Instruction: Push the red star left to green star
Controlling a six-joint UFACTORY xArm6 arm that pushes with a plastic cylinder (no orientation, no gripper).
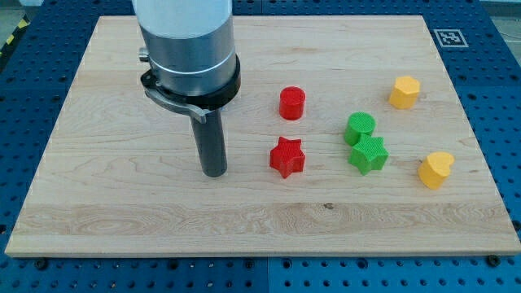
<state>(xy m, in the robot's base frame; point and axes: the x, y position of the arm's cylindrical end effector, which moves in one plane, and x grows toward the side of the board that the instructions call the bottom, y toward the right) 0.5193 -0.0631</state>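
Note:
The red star [286, 156] lies on the wooden board near the middle. The green star [369, 154] lies to its right, a short gap between them, touching the green cylinder [359, 127] just above it. My tip [215, 171] rests on the board to the left of the red star, a short gap away and about level with it. The arm's grey body [187, 49] rises above the rod at the view's top.
A red cylinder [291, 103] stands above the red star. A yellow hexagon block [404, 92] sits at the upper right. A yellow heart block [435, 169] sits right of the green star. The board's edge [260, 248] runs along the view's bottom.

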